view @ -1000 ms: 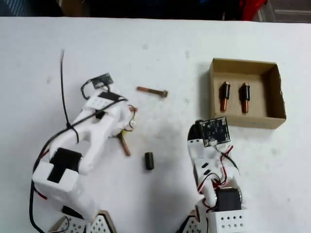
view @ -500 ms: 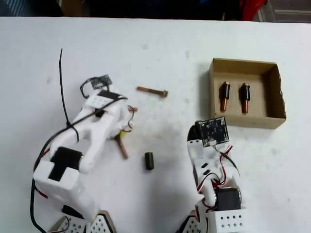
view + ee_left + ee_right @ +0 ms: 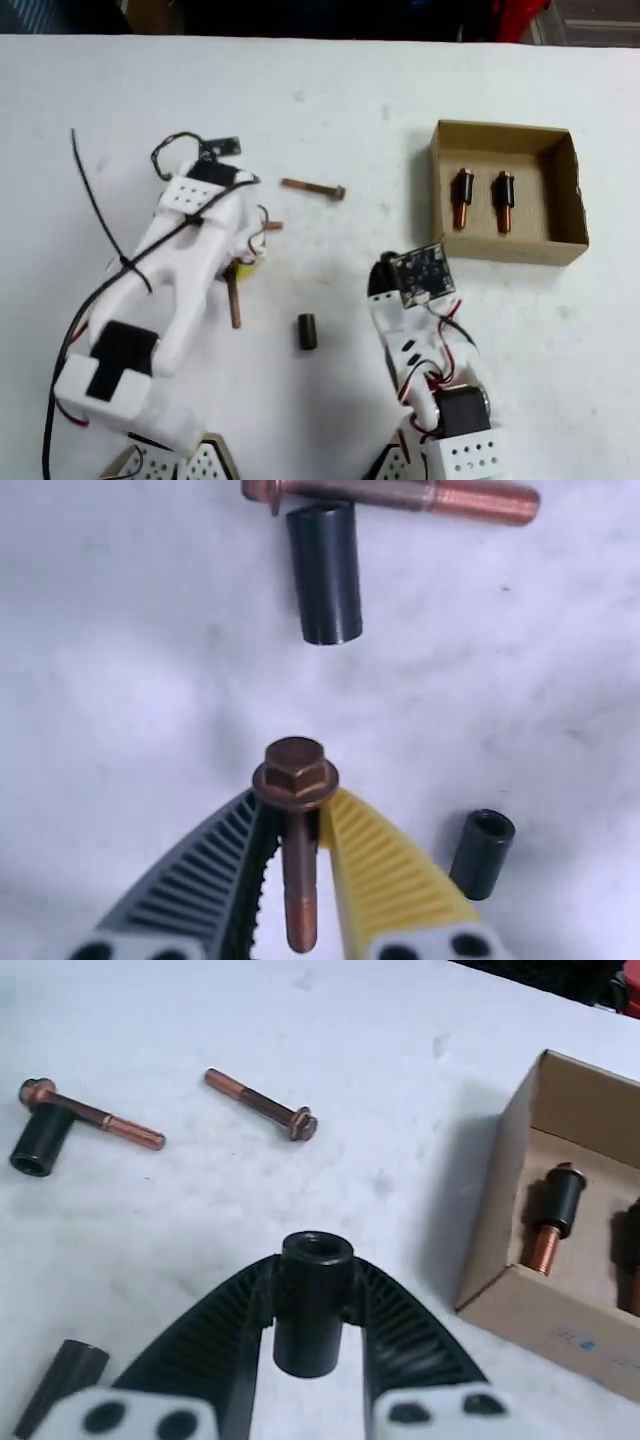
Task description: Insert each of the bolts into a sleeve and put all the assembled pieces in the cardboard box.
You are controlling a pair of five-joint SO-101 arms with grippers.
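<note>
High view, going left to right. Left gripper (image 3: 296,798) is clamping the held bolt (image 3: 297,880) just under its hex head, with the shank running back between the grey and yellow fingers (image 3: 390,870). It's hanging over bare table beside the left arm.

Past those tips the far bolt (image 3: 400,495) is lying flat, with the side sleeve (image 3: 323,572) against it, touching as far as I can tell. Lone bolt (image 3: 312,188) is lying by itself mid-table. Spare sleeve (image 3: 307,331) is lying on the table between the two arms.

Right gripper (image 3: 312,1280) is squeezing the held sleeve (image 3: 312,1310) upright, bore facing up and unobstructed. Cardboard box (image 3: 500,247) is sitting far right. Two assembled pieces (image 3: 462,198) are lying in it side by side, not touching.

My read: mating step is pending, three bolts to go.

Risks I'm seeing:
- The bolt's free end is pointing back toward its own arm, so the wrist is needing a big reorientation. That swing could clip the spare sleeve and send it rolling.
- The grip is sitting high near the head on ribbed, likely compliant fingers. An off-axis touch on the sleeve rim could pivot the bolt and jam it.
- The sleeve is being pinched on a round body, so a skewed push could tilt it or slide it through the fingers.
</note>
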